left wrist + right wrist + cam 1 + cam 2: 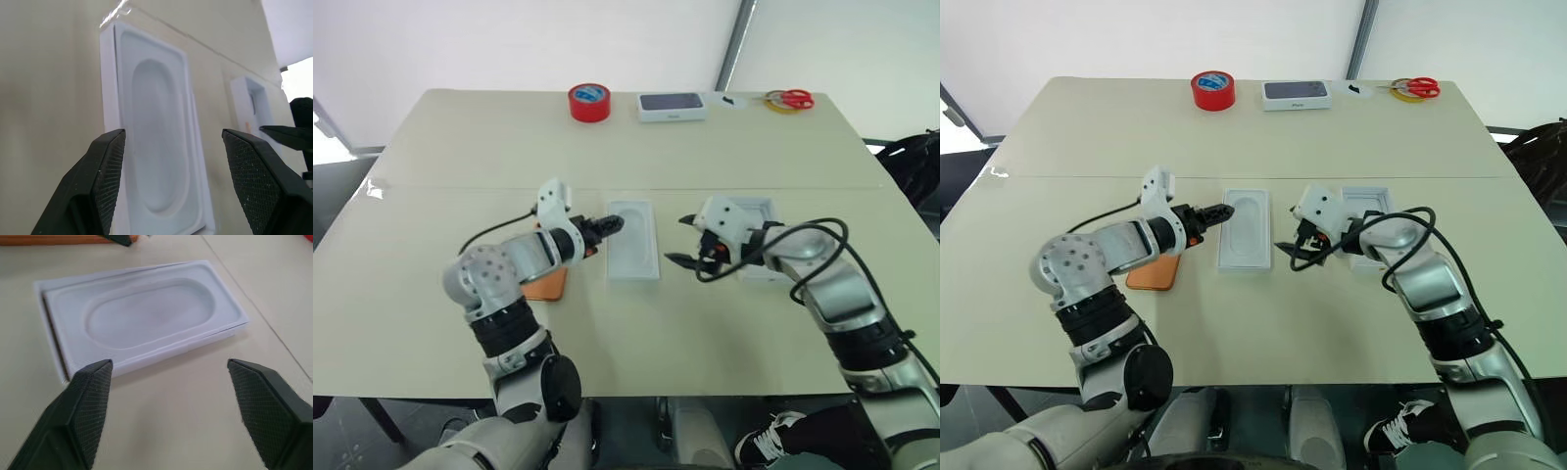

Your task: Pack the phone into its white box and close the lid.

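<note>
Phone beside left arm, behind its parted fingers, right fingers parted too.

- You have one phone, orange, lying under the left tool.
- You have two open white trays: one with a flat insert with an oval embossing between your two tools, and one white box just behind the right tool.
- You have one more white box with a dark top face, well beyond both tools at the far side of the worktop.
- You have one red tape roll and one pair of red-handled scissors, both far from the tools.
- You have two tools, both with fingers apart.
</note>
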